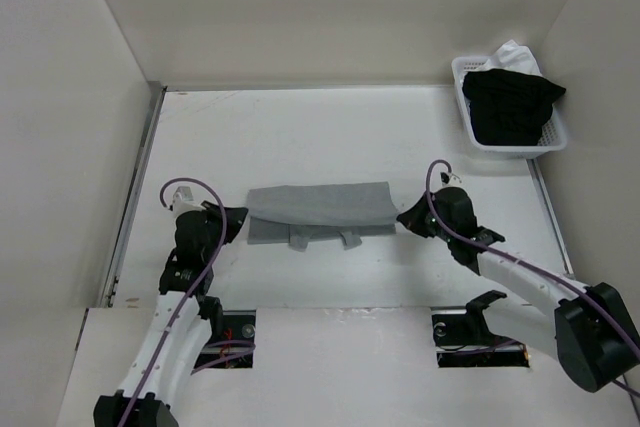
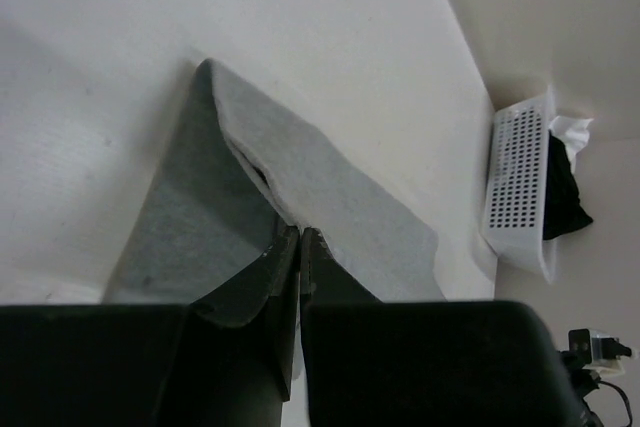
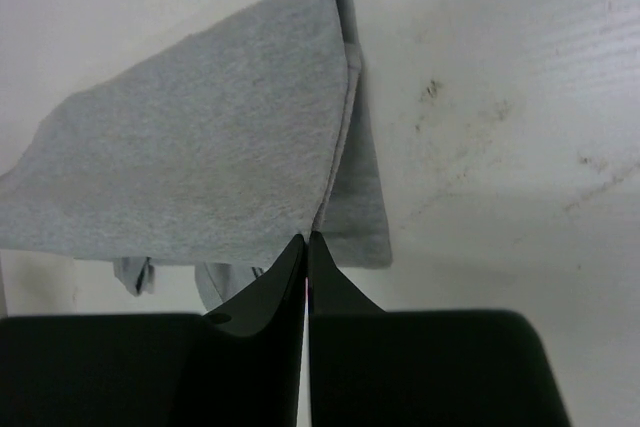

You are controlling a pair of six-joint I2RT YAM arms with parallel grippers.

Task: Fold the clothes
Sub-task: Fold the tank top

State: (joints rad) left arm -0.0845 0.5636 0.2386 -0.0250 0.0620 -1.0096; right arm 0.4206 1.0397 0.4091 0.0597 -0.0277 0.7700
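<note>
Where your left fingers [image 2: 288,245] meet, they are clenched on the left end of the grey top [image 2: 330,197], with the knit edge caught right at their tips and no gap between them. Your right fingers [image 3: 293,249] do the same at the opposite end: pressed together, pinching the edge of the upper layer, which slopes up from the counter [image 3: 500,67] into the grip.

From above, you can see the two pairs of fingers facing each other across the garment, left fingers [image 1: 240,219] at its left end and right fingers [image 1: 405,217] at its right. The grey top [image 1: 318,205] lies between them as a wide, flat band doubled over on itself, near the middle of the counter [image 1: 300,127] and a little toward the arms. The upper layer covers most of the lower one (the right wrist view shows the lower layer peeking out just beside the fold). Two shoulder straps [image 1: 297,239] stick out from under the band along its near edge.

Well apart from all this, in the far right corner, a white perforated basket [image 1: 515,150] sits on the counter. A black garment [image 1: 512,102] fills it, and a white cloth [image 1: 512,52] shows behind that at the far rim.
</note>
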